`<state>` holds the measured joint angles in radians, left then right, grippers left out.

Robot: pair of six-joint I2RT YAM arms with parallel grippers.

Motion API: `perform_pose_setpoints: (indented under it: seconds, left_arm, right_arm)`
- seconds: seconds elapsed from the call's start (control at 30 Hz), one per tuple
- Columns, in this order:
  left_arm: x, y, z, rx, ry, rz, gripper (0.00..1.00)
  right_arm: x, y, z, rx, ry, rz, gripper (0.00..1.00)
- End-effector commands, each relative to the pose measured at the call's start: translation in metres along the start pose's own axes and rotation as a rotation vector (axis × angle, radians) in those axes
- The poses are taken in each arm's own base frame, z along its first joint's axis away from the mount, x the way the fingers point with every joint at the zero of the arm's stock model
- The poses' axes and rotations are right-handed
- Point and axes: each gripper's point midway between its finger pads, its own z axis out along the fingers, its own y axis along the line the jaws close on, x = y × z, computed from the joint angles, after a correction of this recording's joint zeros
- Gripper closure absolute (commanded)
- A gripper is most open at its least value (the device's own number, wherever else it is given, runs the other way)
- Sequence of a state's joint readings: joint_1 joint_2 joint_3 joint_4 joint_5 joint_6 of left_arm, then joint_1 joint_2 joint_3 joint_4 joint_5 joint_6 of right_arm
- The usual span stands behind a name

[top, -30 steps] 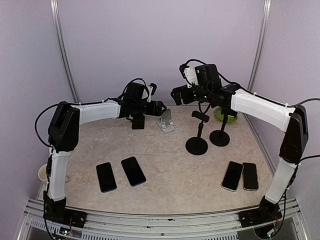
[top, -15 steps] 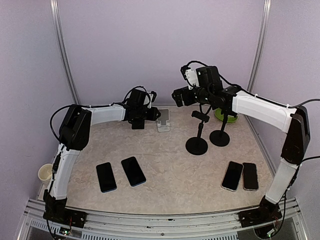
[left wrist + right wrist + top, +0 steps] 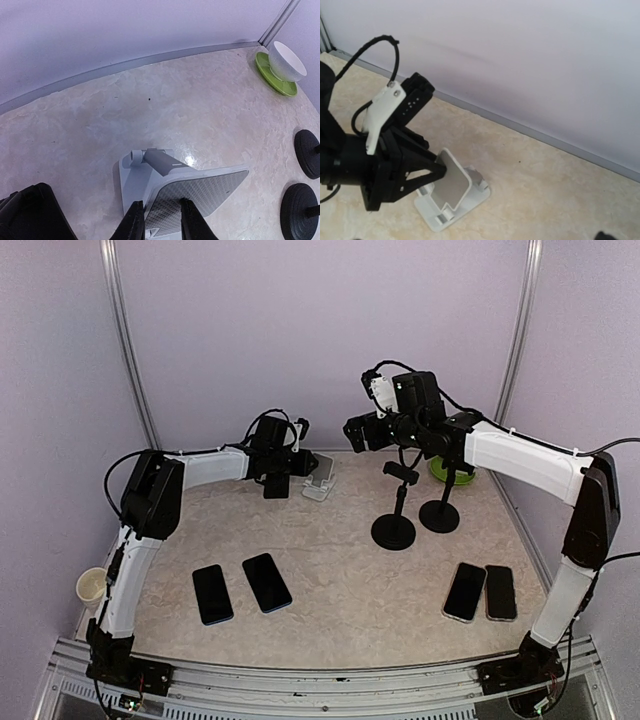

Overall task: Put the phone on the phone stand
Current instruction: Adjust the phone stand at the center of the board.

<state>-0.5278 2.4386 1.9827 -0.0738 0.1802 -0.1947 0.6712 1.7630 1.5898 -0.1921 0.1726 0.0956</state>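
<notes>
Left wrist view: left end effector (image 3: 162,220) is narrowed to a slim gap, its two dark fingers (image 3: 135,222) at the left side edge of the tilted plate, toward its upper part, on the white folding phone stand (image 3: 195,187). The stand is at about 12 o'clock on the marbled beige counter (image 3: 340,570), near the back wall. Cannot tell whether its base rests fully flat. Right end effector (image 3: 358,430) hangs high near 12 o'clock, jaws wide, nothing in them.

Step in hand, my reading: setting or steadying the stand before any phone comes to it. To do it well:
- keep any pinch to the side edge of the plate
- set the base flat, with no twist at the hinge
- leave the cradle ledge free of fingers so a phone can seat

Count:
- Four dark slab phones (image 3: 267,582), all flat and unheld, well apart from the stand: two at 7 o'clock, two at 5 o'clock.
- One white stand.
- Two black round-based pole stands (image 3: 393,531) at 1 o'clock.
- One green saucer (image 3: 267,80) carrying one white cup (image 3: 286,60).
</notes>
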Motion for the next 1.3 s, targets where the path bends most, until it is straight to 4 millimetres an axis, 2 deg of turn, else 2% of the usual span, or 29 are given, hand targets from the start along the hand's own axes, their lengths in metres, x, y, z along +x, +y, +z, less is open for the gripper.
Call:
perform_pose_setpoints:
  seconds: [0.0,0.37,0.6,1.17,1.27]
  left_arm:
    - [0.008,-0.010,0.006,0.049,0.016,-0.004,0.72]
    - [0.019,-0.020,0.005,0.105,0.037,-0.068,0.69]
    - [0.024,-0.021,0.007,0.148,0.037,-0.123,0.62]
    - [0.027,-0.030,0.010,0.212,0.035,-0.160,0.61]
    - [0.030,-0.027,0.011,0.195,0.043,-0.189,0.54]
  right_arm:
    - [-0.013,-0.004,-0.007,0.006,-0.035,0.010,0.00]
    - [-0.013,-0.002,-0.003,0.001,-0.031,0.011,0.00]
    - [-0.014,-0.003,-0.004,0.003,-0.035,0.012,0.00]
    - [-0.015,-0.003,-0.003,0.006,-0.036,0.009,0.00]
    - [-0.015,-0.003,-0.002,0.006,-0.033,0.006,0.00]
